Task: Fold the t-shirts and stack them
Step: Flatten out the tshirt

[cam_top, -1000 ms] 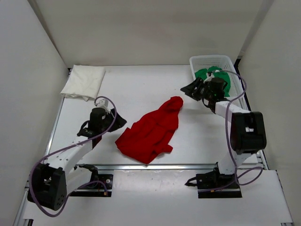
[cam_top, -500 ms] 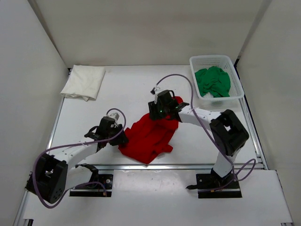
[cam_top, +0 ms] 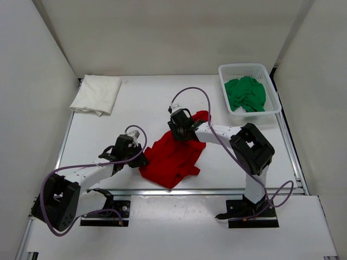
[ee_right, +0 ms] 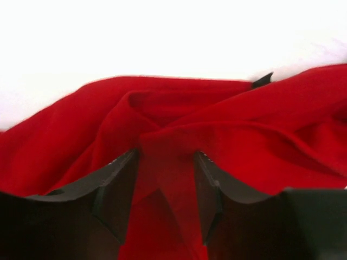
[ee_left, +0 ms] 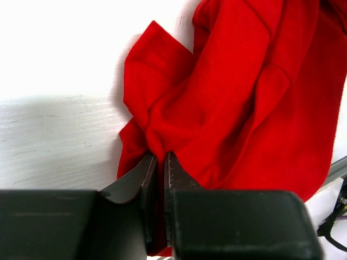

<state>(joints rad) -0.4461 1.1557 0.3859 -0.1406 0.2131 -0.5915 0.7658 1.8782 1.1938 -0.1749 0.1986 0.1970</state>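
The table [cam_top: 162,103] is white, walled on three sides. The red shirt [cam_top: 173,157] lies crumpled on it near the middle, towards the near edge, between the two arms. The white shirt [cam_top: 97,93] lies folded flat at the far left corner, well apart from the red one. A mesh basket [cam_top: 242,67] stands at the far right corner, and the green shirt [cam_top: 246,93] sits bunched inside it.

The right gripper [ee_right: 165,157] is down on the far end of the red shirt. Its jaws stand partly open astride a raised ridge of cloth that fills the gap between them. Whether they clamp it I cannot tell.

The left gripper [ee_left: 160,160] is low at the near left edge of the red shirt. Its jaws are drawn narrow, almost together, with a thin fold of the red cloth pinched between them.
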